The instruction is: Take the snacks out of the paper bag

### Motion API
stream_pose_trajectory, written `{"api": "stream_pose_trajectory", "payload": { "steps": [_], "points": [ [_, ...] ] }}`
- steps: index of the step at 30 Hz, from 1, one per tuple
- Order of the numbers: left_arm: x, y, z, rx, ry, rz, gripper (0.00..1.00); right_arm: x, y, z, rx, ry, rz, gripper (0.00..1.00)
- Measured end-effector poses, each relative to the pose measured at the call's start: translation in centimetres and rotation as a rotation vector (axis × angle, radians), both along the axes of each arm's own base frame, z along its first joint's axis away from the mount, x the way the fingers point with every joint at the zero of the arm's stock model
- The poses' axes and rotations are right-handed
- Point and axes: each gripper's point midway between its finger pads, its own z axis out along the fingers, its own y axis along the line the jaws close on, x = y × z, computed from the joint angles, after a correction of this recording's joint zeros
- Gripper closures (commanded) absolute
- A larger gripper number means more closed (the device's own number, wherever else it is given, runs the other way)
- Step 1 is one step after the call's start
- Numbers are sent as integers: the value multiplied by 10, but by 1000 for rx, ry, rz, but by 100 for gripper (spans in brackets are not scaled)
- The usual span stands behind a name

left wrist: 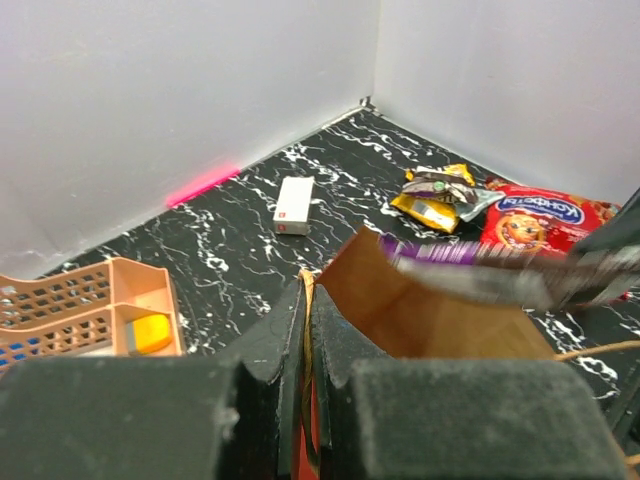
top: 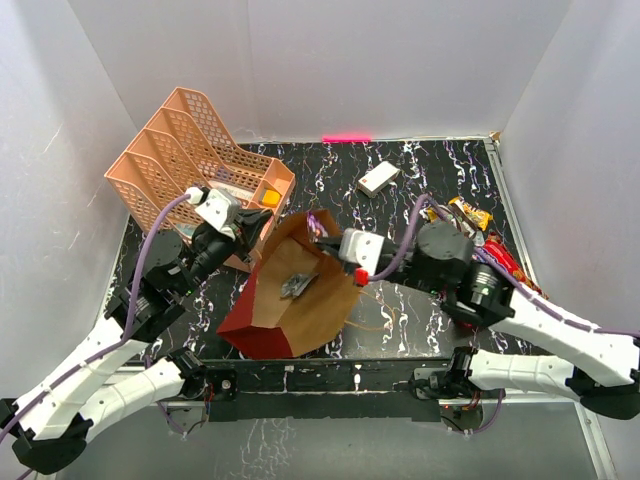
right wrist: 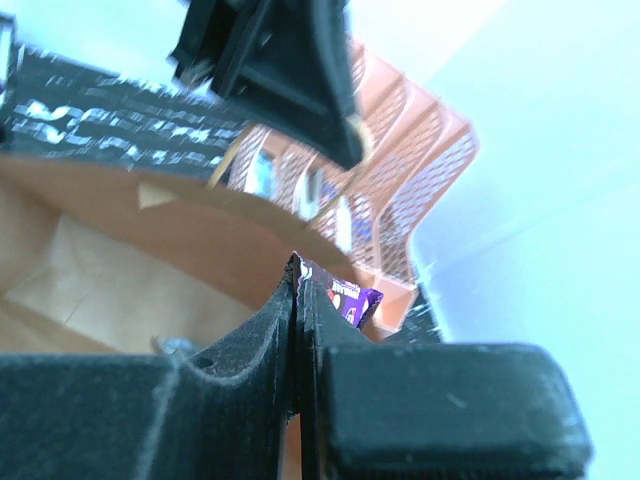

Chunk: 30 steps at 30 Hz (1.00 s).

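From above, we see the paper bag (top: 285, 315) tipped over on the bench (top: 330, 170), its mouth toward the far right. The left claw (top: 255, 232) is clamped on its twine handle to hold it open.

The left wrist view shows the red cookie packet (left wrist: 545, 220) already out, at right.

In the right wrist view, the closed right claw (right wrist: 297, 290) seems to nip a purple wrapper (right wrist: 357, 300).

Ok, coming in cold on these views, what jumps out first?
The dark red paper bag lies on its side in the middle, kraft mouth gaping, with the left gripper pinching its twine handle. At that mouth the right gripper is shut on a purple wrapper, with a grey wrapper deeper inside. Far right, a shiny red cookie packet and yellow wrappers already lie out.
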Motion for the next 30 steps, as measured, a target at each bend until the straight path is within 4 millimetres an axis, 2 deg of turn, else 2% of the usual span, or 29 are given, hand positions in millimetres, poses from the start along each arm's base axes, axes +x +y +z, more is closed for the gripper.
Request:
{"api": "stream_pose_trajectory", "payload": {
  "steps": [3,7,10,13,16,19,22,25,28,30],
  "points": [
    [2,4,10,22,-34,18,100,1,-13,45,77,-74,-34,92],
    [6,4,21,51,-75,28,100,14,-30,87,162,-167,-138,92],
    [9,-1,21,72,-82,13,100,38,-39,99,190,-213,-281,93],
    [9,-15,17,85,-68,-46,100,70,-48,100,184,-233,-463,92],
    [1,-37,6,86,-23,-161,100,116,-60,81,133,-210,-645,92],
    [-13,-55,-3,70,32,-278,99,158,-86,52,90,-155,-786,92],
    [-30,-65,-13,45,89,-385,99,190,-126,23,87,-81,-898,92],
    [-49,-70,-22,21,145,-472,99,211,-163,-4,73,-34,-999,92],
    [-68,-73,-28,-3,196,-559,99,232,-189,-48,4,19,-1084,92],
    [-78,-73,-29,-16,221,-600,99,244,-199,-92,-73,79,-1122,92]
  ]
}}
